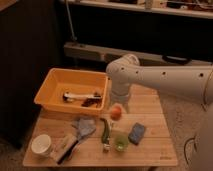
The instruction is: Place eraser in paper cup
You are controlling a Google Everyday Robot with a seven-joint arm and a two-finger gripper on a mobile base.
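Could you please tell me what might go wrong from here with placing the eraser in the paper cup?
1. The gripper sits by the round orange fruit, across the wooden table from the tan rectangular eraser; reaching over could snag the crumpled grey cloth between them.
2. The eraser lies close beside the short white paper cup near a table corner, so a clumsy grasp might nudge the cup off.

Matt, pale slatted wood for the surface (150, 107); smooth, faintly glossy orange plastic for the bin (55, 86); matt white paper for the paper cup (41, 145); dull tan eraser (65, 148); rumpled grey cloth (84, 126); smooth white shell down to the gripper (118, 103), just above the orange ball (116, 112).
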